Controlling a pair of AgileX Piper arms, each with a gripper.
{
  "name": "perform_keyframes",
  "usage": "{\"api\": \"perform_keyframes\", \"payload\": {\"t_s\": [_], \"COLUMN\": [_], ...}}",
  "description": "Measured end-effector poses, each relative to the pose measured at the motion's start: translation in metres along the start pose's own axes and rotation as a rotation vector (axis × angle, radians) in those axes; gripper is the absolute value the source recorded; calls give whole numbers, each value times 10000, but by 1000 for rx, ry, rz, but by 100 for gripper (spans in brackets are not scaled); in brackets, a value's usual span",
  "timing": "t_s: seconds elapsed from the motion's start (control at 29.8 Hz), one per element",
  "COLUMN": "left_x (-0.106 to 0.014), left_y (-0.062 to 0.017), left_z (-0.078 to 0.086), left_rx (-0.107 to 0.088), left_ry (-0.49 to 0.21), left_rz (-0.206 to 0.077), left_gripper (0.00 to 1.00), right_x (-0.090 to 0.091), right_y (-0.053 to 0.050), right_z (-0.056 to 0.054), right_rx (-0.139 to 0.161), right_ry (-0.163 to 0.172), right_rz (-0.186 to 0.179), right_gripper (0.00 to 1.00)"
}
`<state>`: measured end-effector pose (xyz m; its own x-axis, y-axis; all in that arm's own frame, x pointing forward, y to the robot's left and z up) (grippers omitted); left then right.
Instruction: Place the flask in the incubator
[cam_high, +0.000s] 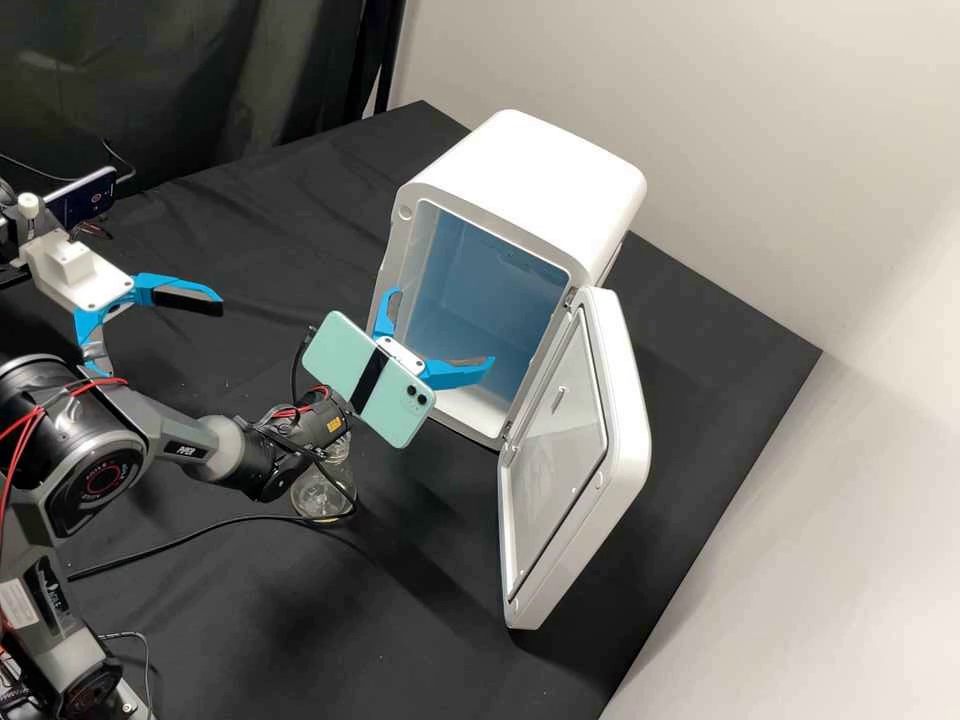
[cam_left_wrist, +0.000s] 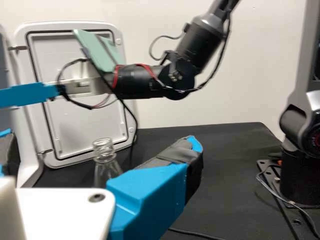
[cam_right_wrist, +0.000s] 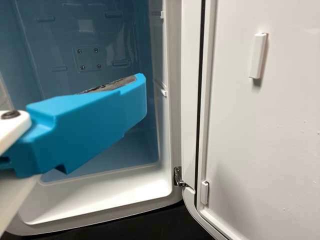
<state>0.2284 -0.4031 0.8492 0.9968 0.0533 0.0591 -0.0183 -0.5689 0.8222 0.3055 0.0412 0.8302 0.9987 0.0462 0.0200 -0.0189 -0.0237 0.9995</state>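
Observation:
The clear glass flask (cam_high: 320, 490) stands upright on the black bench, uncapped, right under the right arm's wrist; it is also in the left wrist view (cam_left_wrist: 105, 161). The white incubator (cam_high: 520, 190) stands with its door (cam_high: 575, 450) swung wide and its blue inside bare. My right gripper (cam_high: 440, 330) sits at the incubator's mouth, open, with nothing between its fingers (cam_right_wrist: 85, 125). My left gripper (cam_high: 155, 335) hangs open over the bench at the far left, well away from the flask, one of its fingers (cam_left_wrist: 155, 190) pointing toward it.
A mint-green phone (cam_high: 368, 378) is mounted on the right arm's wrist. Cables (cam_high: 200, 530) trail over the bench near the flask. A dark phone is mounted on the left arm's wrist. The bench edge runs just right of the open door.

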Motion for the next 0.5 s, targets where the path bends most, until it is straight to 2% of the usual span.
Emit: {"api": "perform_keyframes", "payload": {"t_s": [0.2,0.3,0.4,0.5], "left_x": [-108,-169,-205,-216], "left_y": [2,-17,-82,-173], "left_z": [-161,-208,-235,-240], "left_rx": [-23,-13,-13,-29], "left_ry": [36,39,40,40], "left_rz": [18,15,-19,-58], "left_gripper": [100,100,100,100], "right_x": [0,0,0,0], "right_y": [0,0,0,0], "right_z": [0,0,0,0], "right_rx": [0,0,0,0], "right_ry": [0,0,0,0], "right_rz": [0,0,0,0], "right_gripper": [100,100,100,100]}}
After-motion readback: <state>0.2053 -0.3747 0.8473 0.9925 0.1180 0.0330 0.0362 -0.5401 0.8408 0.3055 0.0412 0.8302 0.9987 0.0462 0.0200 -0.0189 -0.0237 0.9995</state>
